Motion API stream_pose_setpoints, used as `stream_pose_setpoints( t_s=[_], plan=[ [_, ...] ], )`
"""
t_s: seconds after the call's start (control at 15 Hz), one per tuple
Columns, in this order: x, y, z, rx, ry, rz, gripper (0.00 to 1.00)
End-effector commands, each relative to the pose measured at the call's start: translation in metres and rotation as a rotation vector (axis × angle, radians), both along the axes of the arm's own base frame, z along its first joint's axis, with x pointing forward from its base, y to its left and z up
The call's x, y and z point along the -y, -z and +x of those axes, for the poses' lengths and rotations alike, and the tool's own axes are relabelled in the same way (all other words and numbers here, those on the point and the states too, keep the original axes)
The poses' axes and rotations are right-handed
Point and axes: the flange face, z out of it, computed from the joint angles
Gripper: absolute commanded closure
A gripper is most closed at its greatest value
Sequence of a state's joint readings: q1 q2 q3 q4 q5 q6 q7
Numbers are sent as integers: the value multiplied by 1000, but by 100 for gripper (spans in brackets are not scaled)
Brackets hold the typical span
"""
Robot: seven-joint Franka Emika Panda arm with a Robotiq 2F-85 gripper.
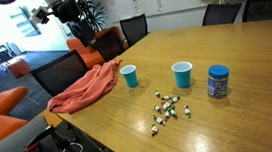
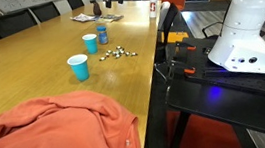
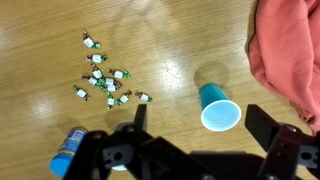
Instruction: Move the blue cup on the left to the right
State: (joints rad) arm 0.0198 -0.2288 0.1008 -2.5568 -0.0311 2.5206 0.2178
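Overhead, gripper (image 3: 200, 120), jaws spread wide, blue cup (image 3: 218, 108) framed between them, well below, untouched.

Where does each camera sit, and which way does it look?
Exterior view: beside the table, facing across at cloth, nearby cup and canister; arm top left.
Exterior view: behind the cloth, facing along the table; white base, probably the robot's, at right.
Wrist view: above the table, facing down; open claw at bottom.
All share the cloth and that cup.
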Motion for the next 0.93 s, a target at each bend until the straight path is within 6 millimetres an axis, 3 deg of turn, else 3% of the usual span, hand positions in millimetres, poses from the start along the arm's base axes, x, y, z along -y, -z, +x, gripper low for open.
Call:
stream_pose_setpoints(
  t_s=[0.0,0.2,0.47,0.87],
  plan=[
    [-2,21,32,-20,119,-2,0],
    [-12,47,71,-53,242,-4,0],
    [-41,89,120,-75,321,-8,0],
    [-73,152,163,-79,325,6,0]
  ],
)
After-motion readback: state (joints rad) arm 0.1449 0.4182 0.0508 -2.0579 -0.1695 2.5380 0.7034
